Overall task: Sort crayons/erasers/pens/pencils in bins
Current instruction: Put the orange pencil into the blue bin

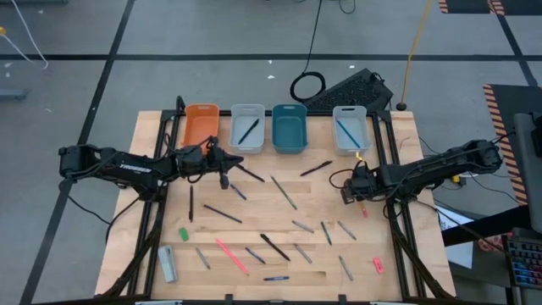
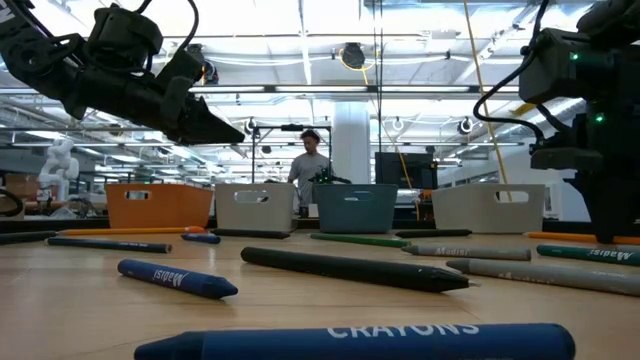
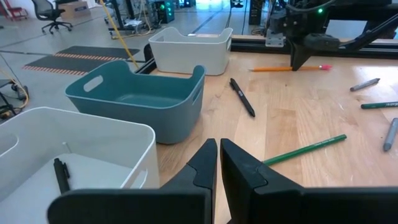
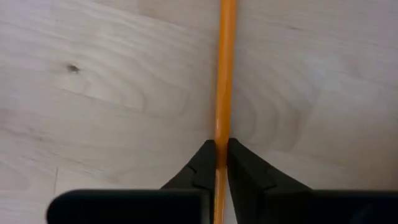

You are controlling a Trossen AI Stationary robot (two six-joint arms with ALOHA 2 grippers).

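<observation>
Right wrist view: right gripper [image 4: 221, 149] jaws pinch an orange pencil [image 4: 224, 68] lying on the worktop [image 4: 93, 93]. Left gripper [image 3: 219, 155], jaws pressed together and empty, hovers near the left grey-white bin.

A pale wooden table [image 1: 254, 233] is carrying 4 bins [image 1: 288, 129] along its far edge, while scattered pens, pencils and crayons [image 1: 230, 256], plus 2 erasers [image 1: 184, 234], are lying across it.
</observation>
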